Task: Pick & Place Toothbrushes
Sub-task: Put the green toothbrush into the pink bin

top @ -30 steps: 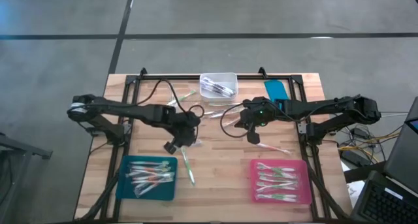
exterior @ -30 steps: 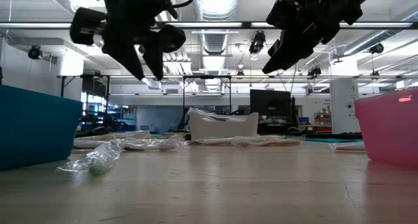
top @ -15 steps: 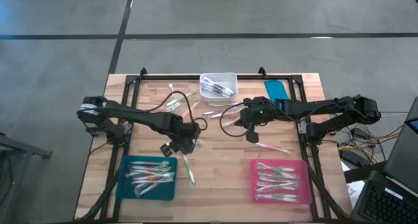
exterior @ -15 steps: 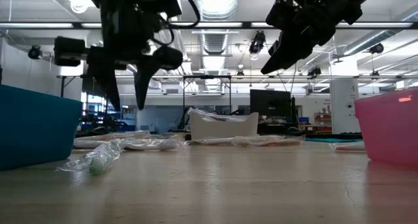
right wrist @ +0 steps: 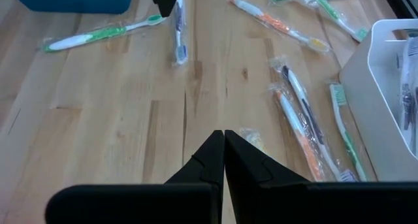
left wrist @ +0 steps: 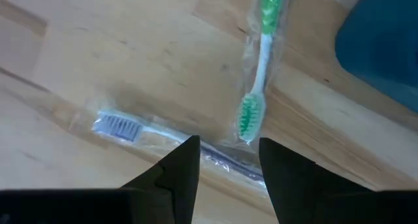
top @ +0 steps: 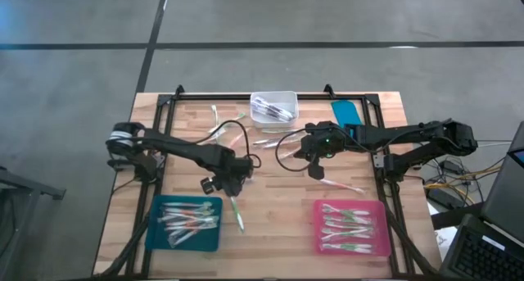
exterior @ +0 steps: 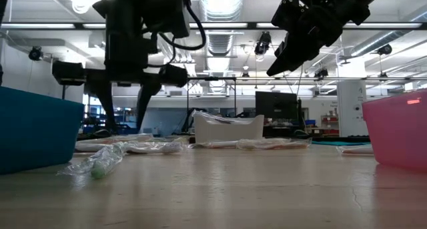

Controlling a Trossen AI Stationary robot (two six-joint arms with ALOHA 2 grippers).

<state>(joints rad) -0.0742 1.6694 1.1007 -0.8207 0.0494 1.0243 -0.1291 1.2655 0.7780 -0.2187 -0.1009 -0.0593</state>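
Observation:
Wrapped toothbrushes lie scattered flat on the wooden table (top: 270, 203). My left gripper (left wrist: 228, 149) points down, open, just above a white-and-blue toothbrush (left wrist: 121, 127) that runs under its fingers. A green toothbrush (left wrist: 257, 87) lies just beyond them. In the low view the left gripper (exterior: 125, 119) hangs a little above the tabletop. My right gripper (right wrist: 224, 144) is shut and empty, held above the table's middle (top: 316, 171), with a pink toothbrush (top: 344, 187) on the wood nearby. More toothbrushes fill the teal tray (top: 157, 232) and the pink tray (top: 378, 232).
A white bin (top: 274, 97) holding dark items stands at the far edge, with a flat teal object (top: 345, 112) to its right. More toothbrushes (right wrist: 297, 119) lie between the bin and my right gripper. Bare wood lies between the two trays.
My left gripper has come down toward the table and slightly toward the near edge, rolling about its own axis, and stays open. It now hangs low over the toothbrushes beside the teal tray.

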